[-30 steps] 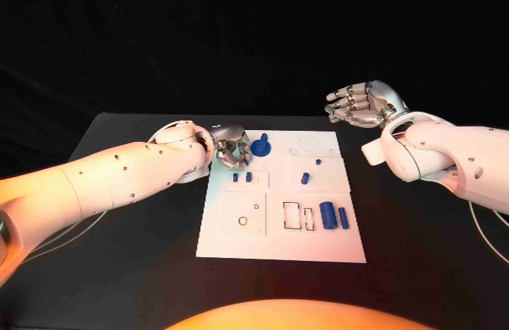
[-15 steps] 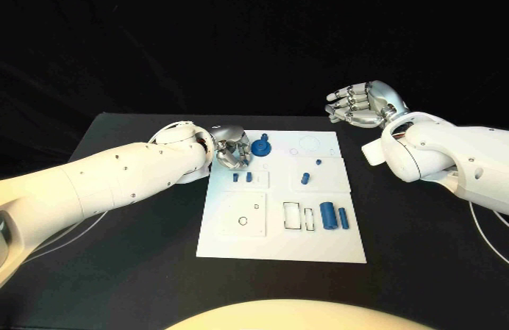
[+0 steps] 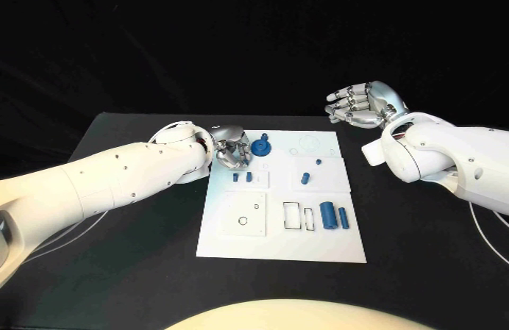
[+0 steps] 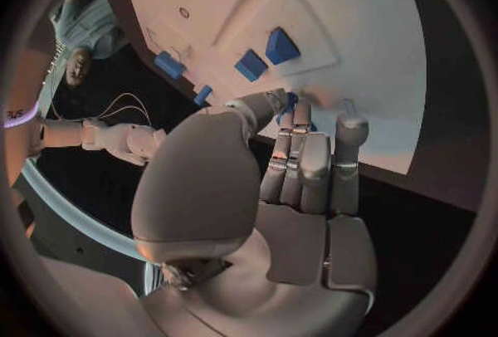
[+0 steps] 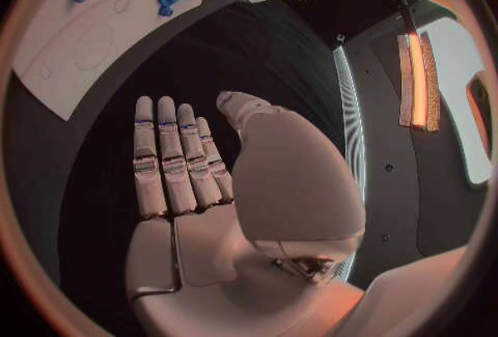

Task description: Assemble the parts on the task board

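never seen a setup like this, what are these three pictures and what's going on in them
It is a robot with two white arms ending in silver hands, at a black table. One picture looks down from its head; the two round ones come from cameras at each wrist. On the table lies a white board with small blue parts, among them a round blue disc. The left hand is at the board's far left corner, fingertips by that disc; whether it grips anything is unclear. The right hand hovers off the board, holding nothing.

White task board (image 3: pixel 278 234) flat mid-table w/ small blue parts (image 3: pixel 328 214) scattered on top.
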You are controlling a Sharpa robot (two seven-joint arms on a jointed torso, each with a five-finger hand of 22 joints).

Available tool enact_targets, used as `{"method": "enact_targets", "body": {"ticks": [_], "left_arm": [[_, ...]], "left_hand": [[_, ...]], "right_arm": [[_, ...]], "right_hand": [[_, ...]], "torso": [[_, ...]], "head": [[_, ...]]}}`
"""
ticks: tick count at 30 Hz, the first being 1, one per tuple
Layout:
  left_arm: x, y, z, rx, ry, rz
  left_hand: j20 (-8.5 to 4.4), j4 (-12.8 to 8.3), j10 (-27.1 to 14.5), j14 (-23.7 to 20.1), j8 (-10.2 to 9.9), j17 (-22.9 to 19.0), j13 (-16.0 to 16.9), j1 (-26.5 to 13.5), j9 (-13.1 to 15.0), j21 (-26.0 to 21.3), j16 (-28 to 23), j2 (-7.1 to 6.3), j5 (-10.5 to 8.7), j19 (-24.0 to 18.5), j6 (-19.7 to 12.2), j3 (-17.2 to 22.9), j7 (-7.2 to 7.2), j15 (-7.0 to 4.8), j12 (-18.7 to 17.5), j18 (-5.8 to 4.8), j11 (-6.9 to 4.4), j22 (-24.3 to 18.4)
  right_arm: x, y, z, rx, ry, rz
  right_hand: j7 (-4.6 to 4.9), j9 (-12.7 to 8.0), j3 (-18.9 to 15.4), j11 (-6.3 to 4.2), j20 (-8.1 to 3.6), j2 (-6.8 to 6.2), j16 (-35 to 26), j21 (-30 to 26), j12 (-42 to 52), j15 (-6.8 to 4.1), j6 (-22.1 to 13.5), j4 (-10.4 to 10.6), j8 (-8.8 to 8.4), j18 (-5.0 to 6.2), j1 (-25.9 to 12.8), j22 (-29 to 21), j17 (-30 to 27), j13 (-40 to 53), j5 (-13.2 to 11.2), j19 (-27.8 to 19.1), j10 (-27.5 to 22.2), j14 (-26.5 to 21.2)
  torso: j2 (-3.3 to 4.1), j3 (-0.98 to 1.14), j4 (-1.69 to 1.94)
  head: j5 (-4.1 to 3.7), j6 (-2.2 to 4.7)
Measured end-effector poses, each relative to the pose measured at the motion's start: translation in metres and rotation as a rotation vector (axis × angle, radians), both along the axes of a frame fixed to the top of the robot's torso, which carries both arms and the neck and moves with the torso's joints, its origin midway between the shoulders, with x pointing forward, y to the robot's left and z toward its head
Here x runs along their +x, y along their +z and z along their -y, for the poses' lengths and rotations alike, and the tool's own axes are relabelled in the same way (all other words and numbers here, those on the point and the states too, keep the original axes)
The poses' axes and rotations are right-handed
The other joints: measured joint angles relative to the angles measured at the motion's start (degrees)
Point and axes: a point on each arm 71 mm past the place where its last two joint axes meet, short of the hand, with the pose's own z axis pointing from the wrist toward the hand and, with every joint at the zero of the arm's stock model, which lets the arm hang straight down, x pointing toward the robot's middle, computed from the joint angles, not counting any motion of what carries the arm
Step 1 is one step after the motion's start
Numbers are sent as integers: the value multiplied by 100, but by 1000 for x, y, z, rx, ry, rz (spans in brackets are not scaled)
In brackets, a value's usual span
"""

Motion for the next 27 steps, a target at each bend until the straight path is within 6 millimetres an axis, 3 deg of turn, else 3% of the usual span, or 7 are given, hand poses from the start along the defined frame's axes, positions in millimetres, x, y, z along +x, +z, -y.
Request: {"method": "enact_targets", "body": {"ticks": [10, 17, 27], "left_arm": [[0, 0, -2, -1, 5, -3], [0, -1, -5, 2, 12, -4], [0, -1, -8, 4, 20, -6]], "left_hand": [[31, 31, -63, -74, -126, -98, 0, -67, -29, -85, -23, -67, 0, -50, -160, -31, -6, 30, -95, 0, 20, -57], [93, 55, -322, -424, -351, -542, 4, -105, -83, -244, -145, -105, 0, -234, -477, -55, -58, 94, -189, 0, 115, -201], [95, 71, -354, -451, -351, -585, 11, -128, -83, -246, -145, -129, 0, -236, -496, -71, -38, 122, -190, 0, 144, -203]], "right_arm": [[0, 0, 0, 0, -1, -1], [0, -1, 1, 0, -2, 0], [0, -1, 1, 0, -4, 1]], "right_hand": [[0, 0, 0, 0, 0, 0, -24, 0, 0, 0, 0, 0, 0, 0, 0, -18, -16, 0, 0, 0, 0, 0], [0, 0, 16, 0, 0, -1, -46, 0, 0, 0, 0, -16, 0, 0, 0, -54, -37, 0, 0, 0, 0, 0], [0, -1, 24, 0, 0, -23, -45, 0, 0, 0, 0, -24, 0, 0, -22, -77, -51, -4, 0, 0, 0, 0]], "torso": [[1, -2, 3], [1, -5, 3], [2, -5, 4]], "head": [[-9, -6], [-14, -13], [-17, -17]]}}
